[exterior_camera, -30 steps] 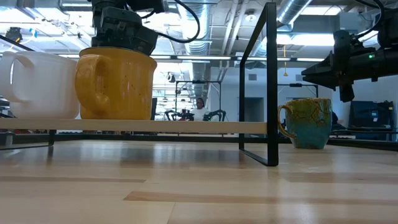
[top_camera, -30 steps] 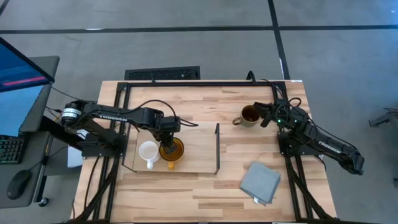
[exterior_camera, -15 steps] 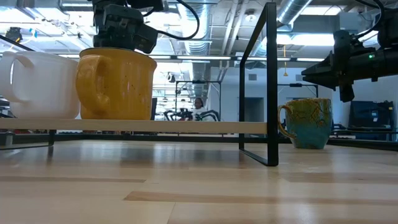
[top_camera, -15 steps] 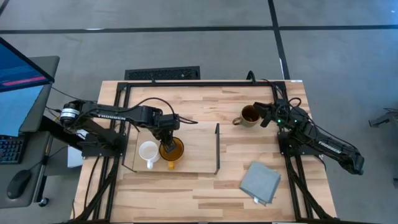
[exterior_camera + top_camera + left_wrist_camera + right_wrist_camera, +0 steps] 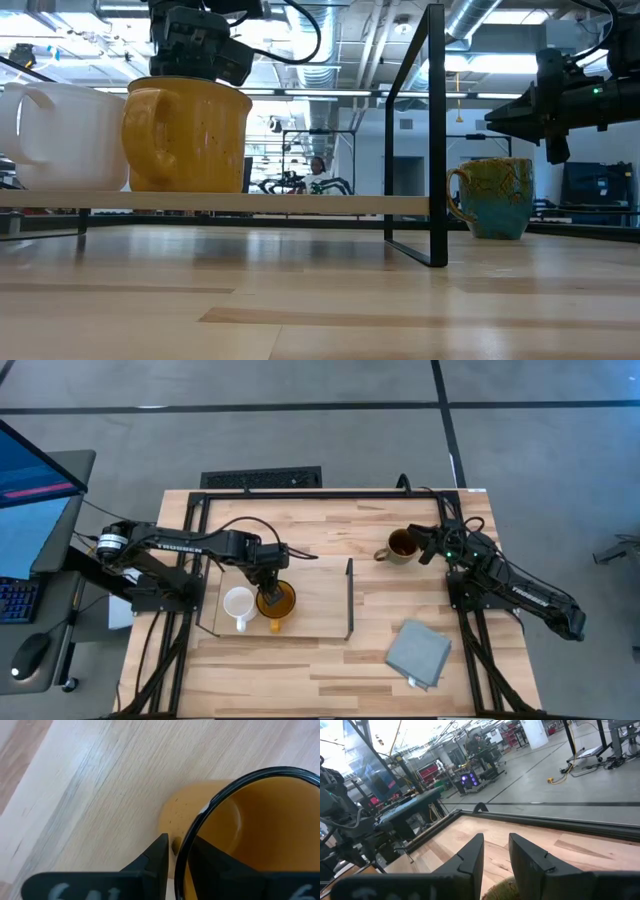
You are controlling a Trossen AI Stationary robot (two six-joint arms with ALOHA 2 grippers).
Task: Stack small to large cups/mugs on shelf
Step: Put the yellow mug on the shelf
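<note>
The amber-yellow mug [image 5: 277, 601] stands upright on the shelf [image 5: 320, 622] next to the small white mug [image 5: 238, 603], which also stands on the board [image 5: 330, 205]. My left gripper [image 5: 268, 582] is at the yellow mug's far rim, pointing down. The olive-brown mug [image 5: 402, 545] stands on the tabletop to the right of the shelf. My right gripper [image 5: 427, 546] hovers just right of and above it [image 5: 500, 115], its fingers a little apart and holding nothing. My left gripper has the yellow mug's rim [image 5: 181, 855] between its two fingers, one finger inside the mug [image 5: 215, 865] and one outside [image 5: 159, 854]. It comes from above, pointing down, at the side opposite the handle. The mug stands upright with its base on the shelf board.
The shelf's black wire upright [image 5: 435, 130] stands between the shelf mugs and the olive mug. A grey folded cloth [image 5: 418, 652] lies near the table's front right. Bare board shows on the shelf to the right of the yellow mug.
</note>
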